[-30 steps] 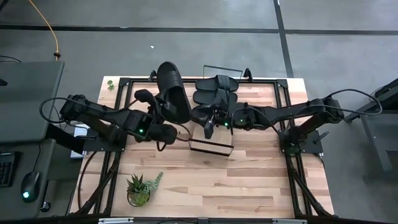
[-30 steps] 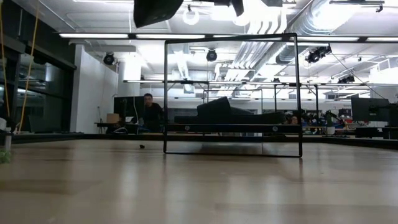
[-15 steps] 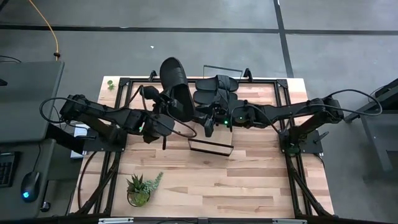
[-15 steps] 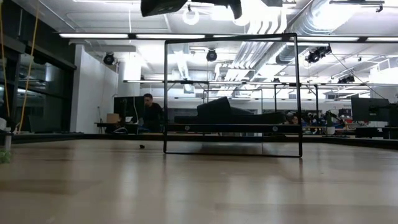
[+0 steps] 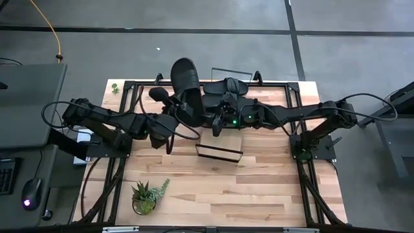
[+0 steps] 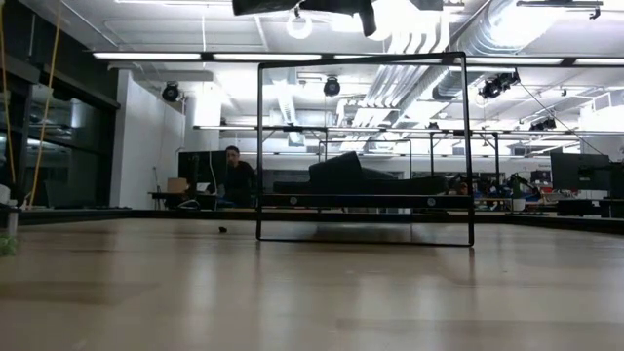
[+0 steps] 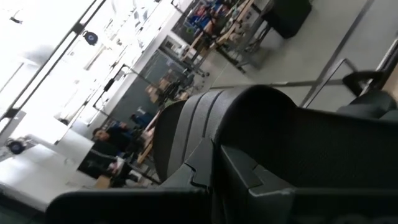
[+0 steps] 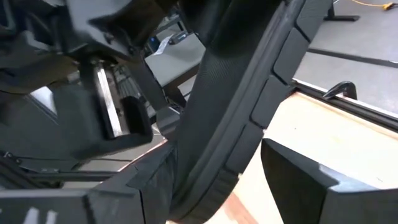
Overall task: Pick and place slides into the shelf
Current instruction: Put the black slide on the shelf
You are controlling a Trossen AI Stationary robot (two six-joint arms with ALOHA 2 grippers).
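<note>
My left gripper (image 5: pixel 174 118) is shut on a black slide (image 5: pixel 184 87) and holds it high above the table's far middle; the slide shows at the top edge of the low view (image 6: pixel 283 6). My right gripper (image 5: pixel 215 124) is open, with its fingers (image 8: pixel 311 180) on either side of that slide's near end (image 8: pixel 211 186). The shelf (image 5: pixel 220 153), a black wire frame (image 6: pixel 259 146) with a light-wood board, stands below the grippers. Other black slides (image 5: pixel 226 94) lie on it. My left gripper holds the slide near its near end, at the edge of the sole (image 8: pixel 186 81). The exact spot is hidden by the gripper's own body. The slide is lifted clear of table and shelf, with its far end pointing toward the table's far edge. My right gripper: whether its fingers touch the slide cannot be told.
A small potted plant (image 5: pixel 145 196) stands near the table's front left. Black frame rails (image 5: pixel 294 103) run along the table's sides. A person (image 6: pixel 234 175) sits in the room far behind the table. Bare wood lies in front of the shelf.
My left gripper has risen and rolled its wrist, carrying the slide up and toward the table's right and far side; the slide has turned about in the air. My right gripper has barely moved and is at the slide's near end.
</note>
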